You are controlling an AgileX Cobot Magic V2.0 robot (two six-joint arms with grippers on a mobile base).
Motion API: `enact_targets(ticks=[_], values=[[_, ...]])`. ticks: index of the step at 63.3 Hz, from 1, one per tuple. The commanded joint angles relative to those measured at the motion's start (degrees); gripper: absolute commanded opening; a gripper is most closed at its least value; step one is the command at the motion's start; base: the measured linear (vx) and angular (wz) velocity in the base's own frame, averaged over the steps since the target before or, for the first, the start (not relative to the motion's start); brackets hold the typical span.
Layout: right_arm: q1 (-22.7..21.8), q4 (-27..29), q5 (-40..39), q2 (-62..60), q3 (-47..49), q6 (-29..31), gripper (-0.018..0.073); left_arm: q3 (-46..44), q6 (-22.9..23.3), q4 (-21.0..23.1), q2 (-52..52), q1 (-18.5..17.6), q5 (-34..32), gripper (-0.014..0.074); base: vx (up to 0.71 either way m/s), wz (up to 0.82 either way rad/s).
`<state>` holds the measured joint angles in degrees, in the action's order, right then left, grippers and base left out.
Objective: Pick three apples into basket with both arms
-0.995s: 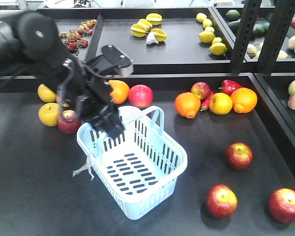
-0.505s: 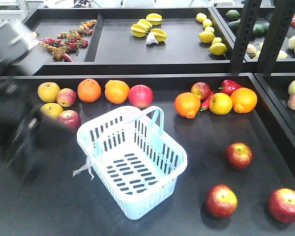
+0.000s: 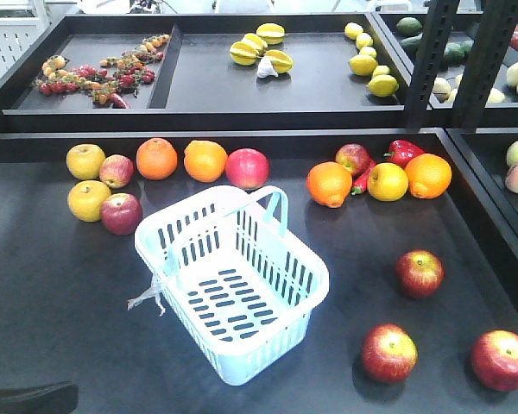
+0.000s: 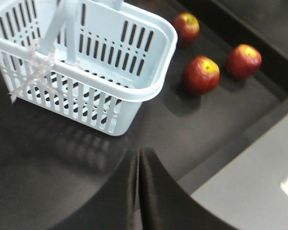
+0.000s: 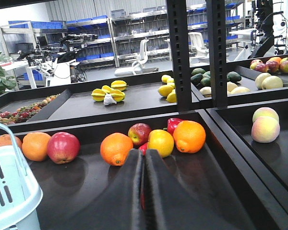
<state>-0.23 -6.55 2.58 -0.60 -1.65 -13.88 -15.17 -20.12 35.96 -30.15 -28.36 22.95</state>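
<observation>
Moved: the left arm hung over the basket (image 3: 315,269) a second ago. It is now clear of it, with only a dark shape (image 3: 26,398) at the near left corner.
Apples: three apples on the black tray (image 3: 60,285), toward the near right corner. One (image 3: 419,273), a second (image 3: 388,352), a third (image 3: 502,360). They lie apart, none in the basket.
Basket: mid-tray, nothing inside.
Left gripper (image 4: 138,155): jaws pressed together, holding nothing, above the near edge.
Right gripper (image 5: 144,155): jaws pressed together, holding nothing, low over the tray.
Far edge: a row of fruit, with an orange (image 3: 329,184) and a red pepper (image 3: 403,152).
</observation>
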Motion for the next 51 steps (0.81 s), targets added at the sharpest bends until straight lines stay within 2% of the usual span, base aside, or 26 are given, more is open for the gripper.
enact_targets(ticks=[1,18,25,34,44,51], values=[[-0.3,-0.6,-4.2,-0.6,-0.7,0.3,-0.0001,1.2,0.5,4.7,2.1,-0.1,-6.9,-0.0008,0.0,0.0],[-0.3,-0.4,-4.3,-0.6,-0.7,-0.1,-0.0001,1.5,0.3,4.5,2.6,-0.1,-6.7,-0.0007,0.0,0.0],[-0.3,3.3,-6.9,-0.6,-0.7,-5.9,-0.0001,1.5,0.3,4.4,2.6,-0.1,-6.3,-0.0008,0.0,0.0],[-0.3,11.7,-9.4,-0.6,-0.7,-17.6,-0.0001,1.5,0.3,4.4,2.6,-0.1,-5.4,-0.0008,0.0,0.0],[-0.3,15.0,-12.2,-0.6,-0.7,-22.7,-0.0001,1.5,0.3,4.5,2.6,-0.1,-5.1,-0.0008,0.0,0.0],[-0.3,14.8,-11.9,-0.6,-0.2,-23.2,-0.0001,1.5,0.3,4.5,2.6,-0.1,-5.1,-0.0008,0.0,0.0]])
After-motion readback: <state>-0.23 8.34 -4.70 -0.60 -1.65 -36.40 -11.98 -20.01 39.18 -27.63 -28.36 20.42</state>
